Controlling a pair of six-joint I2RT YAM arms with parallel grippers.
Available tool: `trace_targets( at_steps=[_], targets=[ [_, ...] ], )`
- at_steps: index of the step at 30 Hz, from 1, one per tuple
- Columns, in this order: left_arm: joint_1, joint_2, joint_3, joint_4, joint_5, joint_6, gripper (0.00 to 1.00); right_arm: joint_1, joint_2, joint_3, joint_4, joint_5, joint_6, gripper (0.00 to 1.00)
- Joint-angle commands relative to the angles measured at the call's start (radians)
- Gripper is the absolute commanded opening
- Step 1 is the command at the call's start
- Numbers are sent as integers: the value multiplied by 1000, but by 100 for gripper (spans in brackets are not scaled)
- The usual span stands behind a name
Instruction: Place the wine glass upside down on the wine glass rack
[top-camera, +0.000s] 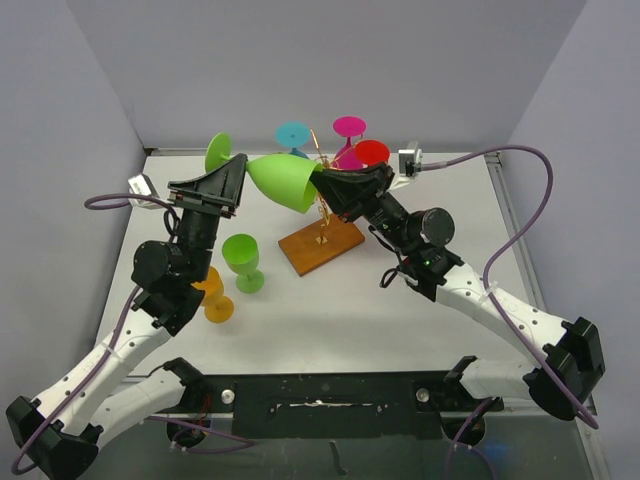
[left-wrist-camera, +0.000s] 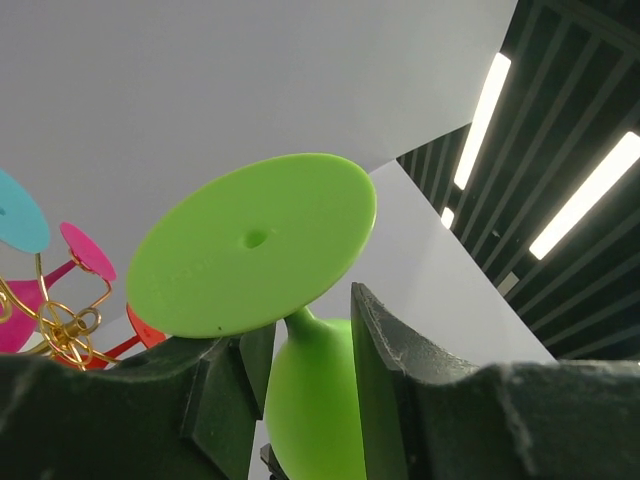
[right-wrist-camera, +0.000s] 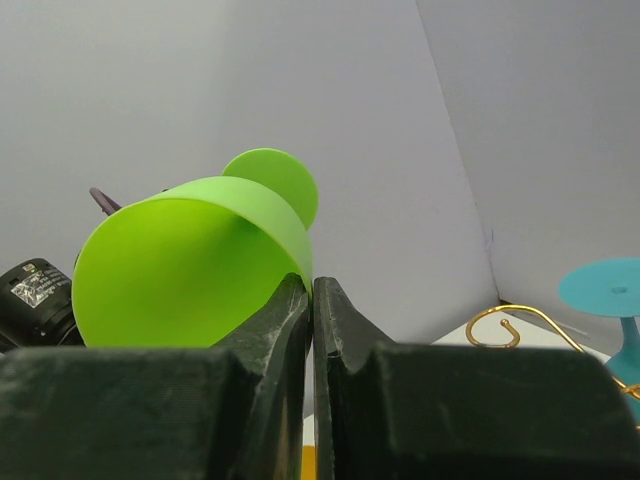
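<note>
1. Grey table (top-camera: 420, 300), plain pale walls around it, and both arms meet in the air over the back half
2. the lime wine glass (top-camera: 285, 182) is off the table, lying roughly on its side between the two arms. Its foot (left-wrist-camera: 255, 245) points toward the left arm and its open mouth toward the right. It's just beside the top of the wine glass rack (top-camera: 320, 246) but not hung on it yet
3. right gripper (top-camera: 322, 183) is pinched closed on the rim (right-wrist-camera: 300, 262); its wrist cam shows the thin wall squeezed between the fingers (right-wrist-camera: 280, 320)
4. left gripper (top-camera: 236, 178) has its jaws partway apart, straddling the stem (left-wrist-camera: 300, 322) right under the foot. Honestly can't tell if the pads are actually biting or just sitting either side
5. rack already carries a cyan glass (top-camera: 292, 135), a magenta glass (top-camera: 349, 127) and a red glass (top-camera: 372, 153), all foot-up. A green glass (top-camera: 242, 262) and an orange glass (top-camera: 215, 297) stand on the table by the left arm
6. my read: this is a mid-air handoff, with the right holding the rim so the left can take the stem. The hanging itself isn't started
7. next move, I'd guess: the left needs a firm hold on the stem before the right lets go. Then it turns the glass foot-up and slides the stem into whichever scroll arm is free so the foot catches. It's tight up there, so bumping the neighbours or nudging the thin wire looks like the main risk
</note>
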Motion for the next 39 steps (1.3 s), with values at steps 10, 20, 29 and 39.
trace_targets(
  at_steps=[10, 20, 29, 39],
  targets=[
    [9, 2, 24, 96, -36, 3, 22, 7, -45, -30, 50, -24, -3, 0],
    [8, 6, 31, 110, -11, 48, 13, 7, -65, -33, 26, -18, -15, 9],
    [9, -9, 44, 94, 15, 155, 12, 8, -128, -24, -127, 35, -46, 40],
    [12, -38, 59, 31, 51, 314, 12, 6, -184, 87, -477, 102, -145, 52]
  ],
)
